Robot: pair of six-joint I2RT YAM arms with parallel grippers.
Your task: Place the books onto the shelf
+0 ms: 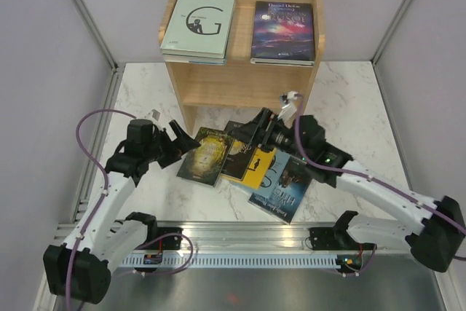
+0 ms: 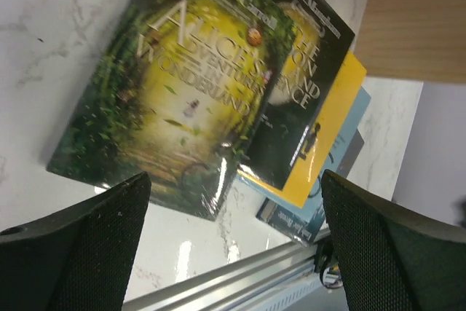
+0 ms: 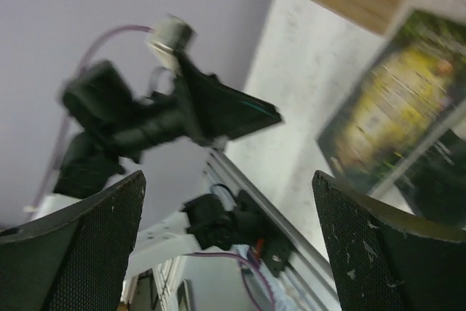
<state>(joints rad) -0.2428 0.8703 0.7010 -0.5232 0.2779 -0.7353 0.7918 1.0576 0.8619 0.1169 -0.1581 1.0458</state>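
The light wood shelf (image 1: pixel 244 78) stands at the back. On its top board lie a pale green "G" book (image 1: pixel 198 25) and a purple-blue book (image 1: pixel 284 32). Several books fan out on the marble in front of it: a dark green-gold one (image 1: pixel 206 154), a black one (image 1: pixel 237 156), a yellow one (image 1: pixel 258 171) and a blue one (image 1: pixel 284 189). My left gripper (image 1: pixel 186 143) hovers open at the green-gold book's (image 2: pixel 182 92) left edge, holding nothing. My right gripper (image 1: pixel 247 130) hangs open over the top of the black book, empty. The right wrist view shows the green-gold book (image 3: pixel 393 129) blurred.
An aluminium rail (image 1: pixel 240 234) runs along the near table edge by the arm bases. Grey walls enclose the table on the left, right and back. The shelf's lower tier (image 1: pixel 240 89) holds nothing that I can see. My left arm's gripper (image 3: pixel 211 107) shows in the right wrist view.
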